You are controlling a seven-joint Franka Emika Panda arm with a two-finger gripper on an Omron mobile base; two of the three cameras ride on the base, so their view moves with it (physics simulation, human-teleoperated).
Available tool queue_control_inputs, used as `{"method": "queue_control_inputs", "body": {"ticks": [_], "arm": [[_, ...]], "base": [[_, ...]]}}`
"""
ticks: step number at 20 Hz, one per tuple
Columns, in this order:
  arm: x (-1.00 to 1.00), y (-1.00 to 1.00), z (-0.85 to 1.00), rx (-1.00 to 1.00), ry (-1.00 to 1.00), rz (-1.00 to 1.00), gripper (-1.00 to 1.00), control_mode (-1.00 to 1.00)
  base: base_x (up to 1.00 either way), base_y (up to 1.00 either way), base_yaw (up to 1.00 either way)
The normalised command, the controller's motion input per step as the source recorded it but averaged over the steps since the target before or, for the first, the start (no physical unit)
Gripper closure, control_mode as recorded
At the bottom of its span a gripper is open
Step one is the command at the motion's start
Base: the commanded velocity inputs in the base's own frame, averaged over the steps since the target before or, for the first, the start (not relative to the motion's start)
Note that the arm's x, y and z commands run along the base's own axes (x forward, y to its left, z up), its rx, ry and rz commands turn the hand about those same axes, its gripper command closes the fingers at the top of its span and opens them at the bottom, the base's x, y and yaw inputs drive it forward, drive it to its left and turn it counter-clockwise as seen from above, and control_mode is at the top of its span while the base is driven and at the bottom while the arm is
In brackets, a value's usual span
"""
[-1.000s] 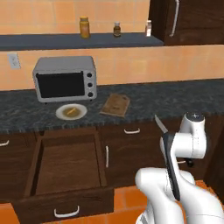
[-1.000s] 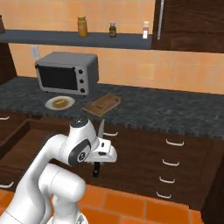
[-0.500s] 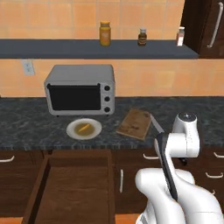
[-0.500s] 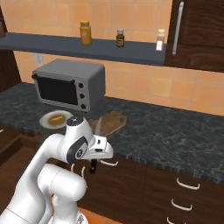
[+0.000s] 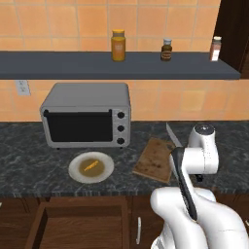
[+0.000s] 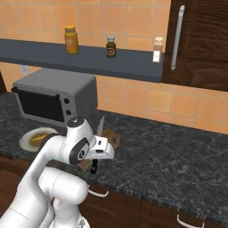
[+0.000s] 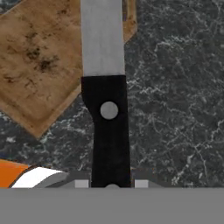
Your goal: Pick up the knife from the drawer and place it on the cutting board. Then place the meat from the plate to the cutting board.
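Note:
My gripper (image 6: 97, 156) is shut on the black handle of the knife (image 6: 101, 127), whose silver blade points up and away over the counter. In the hand view the knife (image 7: 108, 118) runs straight up from between my fingertips (image 7: 81, 183), its blade crossing the corner of the cutting board (image 7: 39, 61). The brown cutting board (image 5: 153, 160) lies on the dark counter just left of my wrist. To its left sits the plate (image 5: 78, 170) with the orange-yellow meat (image 5: 91, 165) on it. The drawer (image 5: 78, 228) stands open below the counter at the lower left.
A silver toaster oven (image 5: 87, 114) stands behind the plate. A grey shelf (image 5: 58, 65) above carries three jars. A dark cabinet door (image 6: 196, 40) hangs at the upper right. Bare dark stone counter (image 6: 173, 156) stretches right of the board.
The base has driven toward the counter, so the whole scene has come closer and the drawer has slid to the bottom edge. The knife has stayed in my gripper and now hangs by the board.

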Motion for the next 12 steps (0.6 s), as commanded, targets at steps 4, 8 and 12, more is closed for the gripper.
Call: {"method": "queue_control_inputs", "body": {"ticks": [4,8,12], "arm": [[0.95,0.18,0.02,0.08,0.22,-0.24,1.0,-1.0],[0.62,0.44,0.04,0.11,0.2,-0.32,1.0,-1.0],[0.33,0.5,-0.07,0.14,0.09,-0.25,1.0,-1.0]], "base": [[0.0,0.0,0.0],[0.0,0.0,0.0],[0.0,0.0,0.0]]}}
